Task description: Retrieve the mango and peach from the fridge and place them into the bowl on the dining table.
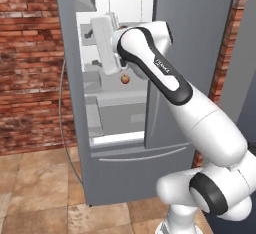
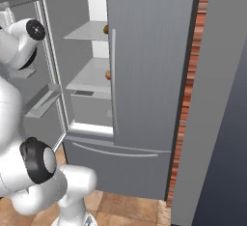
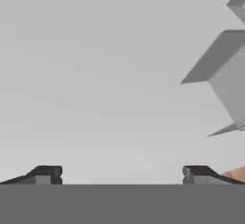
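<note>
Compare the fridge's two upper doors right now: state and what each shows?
The left door is swung open, showing its inner side with door bins; the right door is shut, showing its flat grey front. The right door's long vertical handle faces the cameras; the left door's shows at its outer side. Both are grey and sit above the bottom drawer.
</note>
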You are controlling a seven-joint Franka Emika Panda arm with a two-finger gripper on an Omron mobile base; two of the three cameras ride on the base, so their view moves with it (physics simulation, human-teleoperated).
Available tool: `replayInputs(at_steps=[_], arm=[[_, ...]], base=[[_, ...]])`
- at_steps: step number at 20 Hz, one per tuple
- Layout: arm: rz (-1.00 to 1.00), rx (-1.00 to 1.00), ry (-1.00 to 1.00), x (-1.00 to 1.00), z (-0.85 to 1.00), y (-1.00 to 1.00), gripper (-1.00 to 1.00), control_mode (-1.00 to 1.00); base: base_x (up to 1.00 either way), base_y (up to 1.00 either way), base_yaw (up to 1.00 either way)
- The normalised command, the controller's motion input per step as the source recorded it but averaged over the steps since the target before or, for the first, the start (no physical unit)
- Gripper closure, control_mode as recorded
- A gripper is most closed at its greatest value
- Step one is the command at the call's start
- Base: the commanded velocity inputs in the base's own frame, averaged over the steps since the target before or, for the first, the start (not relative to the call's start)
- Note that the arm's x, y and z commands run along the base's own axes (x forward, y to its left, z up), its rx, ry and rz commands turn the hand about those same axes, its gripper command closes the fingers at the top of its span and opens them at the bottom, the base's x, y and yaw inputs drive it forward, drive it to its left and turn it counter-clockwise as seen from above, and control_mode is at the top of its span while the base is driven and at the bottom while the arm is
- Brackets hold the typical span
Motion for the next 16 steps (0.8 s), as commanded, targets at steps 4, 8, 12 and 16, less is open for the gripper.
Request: replayInputs(at_steps=[4, 8, 12, 16], arm=[[-0.09, 0.00, -0.18, -0.43, 0.01, -0.71, -1.00, -1.00], [-0.08, -0.01, -0.10, -0.07, -0.11, -1.00, -1.00, -1.00], [-0.02, -0.09, -0.09, 0.00, -0.06, -1.00, -1.00, -1.00], [0.00, -0.28, -0.08, -0.03, 0.00, -0.85, -1.00, -1.00]], base=[[0.00, 0.00, 0.00], [0.00, 0.00, 0.00], [0.00, 0.00, 0.00], [0.00, 0.00, 0.00]])
